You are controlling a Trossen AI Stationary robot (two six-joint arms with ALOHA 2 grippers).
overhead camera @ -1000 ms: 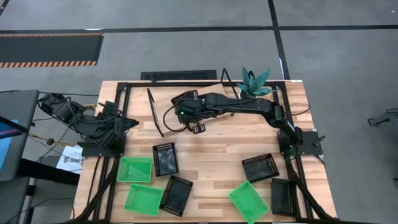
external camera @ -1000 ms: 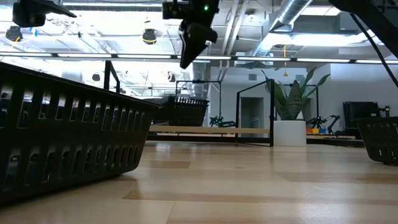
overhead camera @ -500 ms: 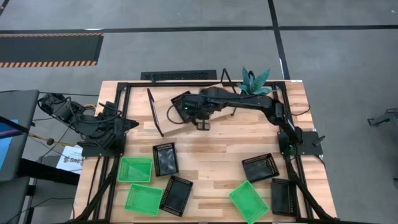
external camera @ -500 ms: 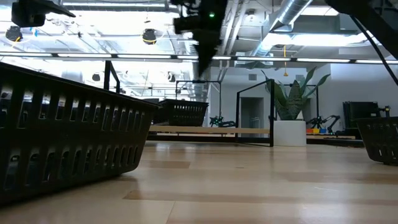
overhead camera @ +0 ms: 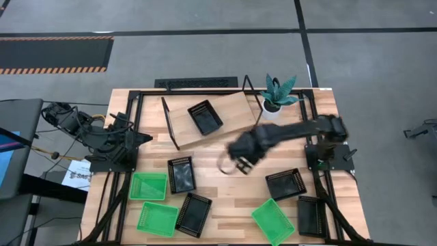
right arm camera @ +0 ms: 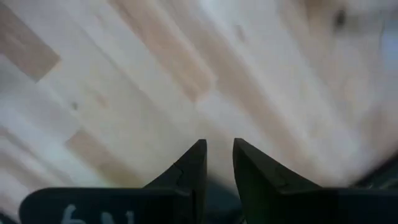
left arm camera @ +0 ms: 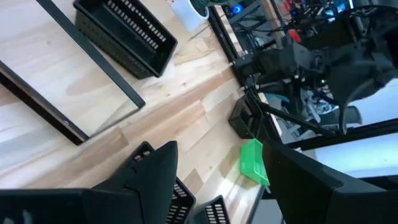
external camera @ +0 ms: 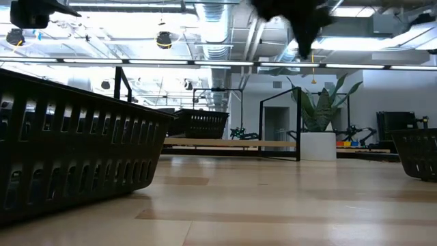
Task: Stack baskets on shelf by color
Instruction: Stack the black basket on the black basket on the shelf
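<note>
A black basket [overhead camera: 205, 117] rests flat on the light wooden shelf [overhead camera: 232, 113] at the far side; the low view shows this basket [external camera: 198, 123] and the left wrist view does too [left arm camera: 124, 31]. My right gripper [overhead camera: 232, 162] hangs blurred over the table's middle, right of and nearer than the shelf, holding nothing. In its wrist view the gripper [right arm camera: 217, 162] has its fingers almost together over bare planks. My left gripper [left arm camera: 227, 174] waits open at the left edge [overhead camera: 140, 137]. Three green baskets [overhead camera: 148, 186] [overhead camera: 157, 219] [overhead camera: 273, 221] and several black ones [overhead camera: 181, 173] lie on the near half.
A potted plant [overhead camera: 276, 96] stands just right of the shelf. Black baskets [overhead camera: 285, 183] [overhead camera: 312, 216] lie near the right arm's base, another [overhead camera: 194, 214] between the green ones. Bare planks [overhead camera: 232, 191] lie between the left and right groups of baskets.
My right gripper has swung quickly from above the shelf toward the table's right and near edge, ending over the table's middle. The black basket, hidden under the arm before, stays on the shelf and now shows in full.
</note>
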